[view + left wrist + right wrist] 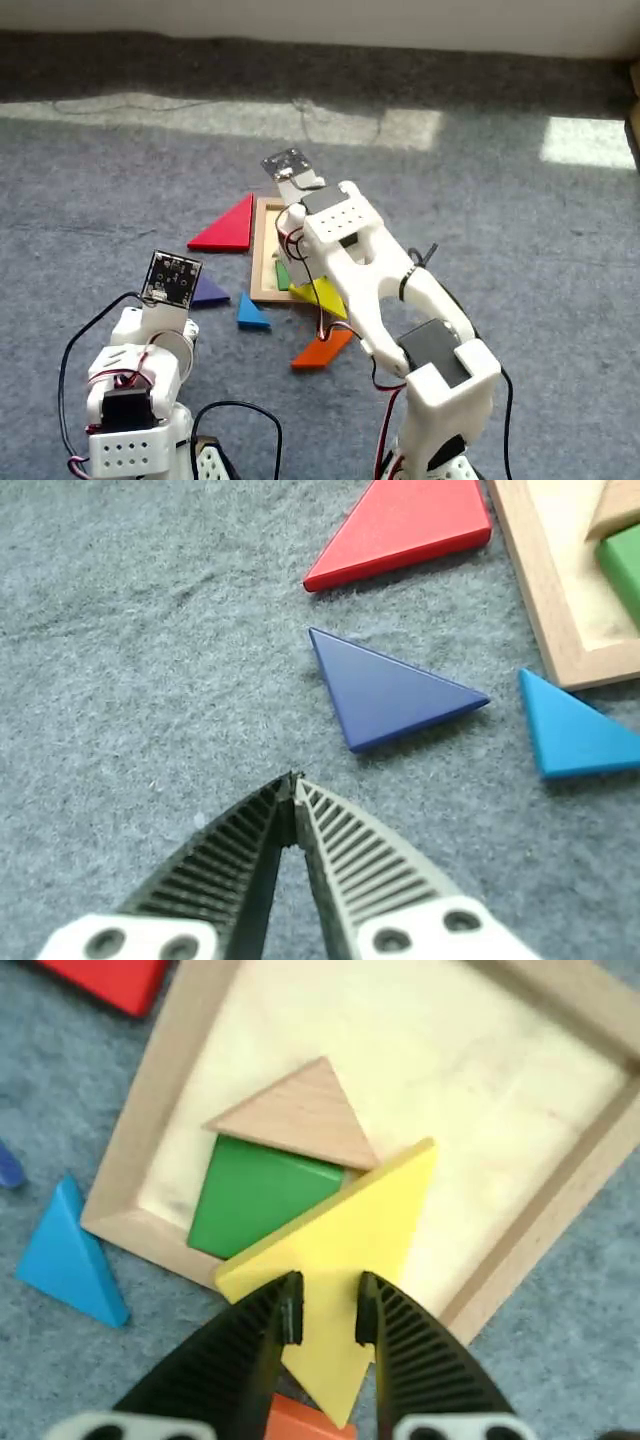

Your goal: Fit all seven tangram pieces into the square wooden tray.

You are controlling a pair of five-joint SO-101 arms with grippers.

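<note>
The square wooden tray (150,1130) holds a plain wooden triangle (300,1120) and a green piece (260,1195). A yellow triangle (350,1230) lies slanted across the green piece and the tray's rim. My right gripper (328,1310) hovers over it, open by a narrow gap, its fingertips above the yellow face. My left gripper (292,782) is shut on nothing above the carpet, just short of a dark blue triangle (390,695). Outside the tray lie a red triangle (410,525), a light blue triangle (570,730) and an orange piece (322,348).
Everything rests on grey carpet. The right arm (370,270) stretches over the tray (262,250) and hides most of it in the high view. The left arm (140,380) stands at the lower left. Cables trail beside both bases.
</note>
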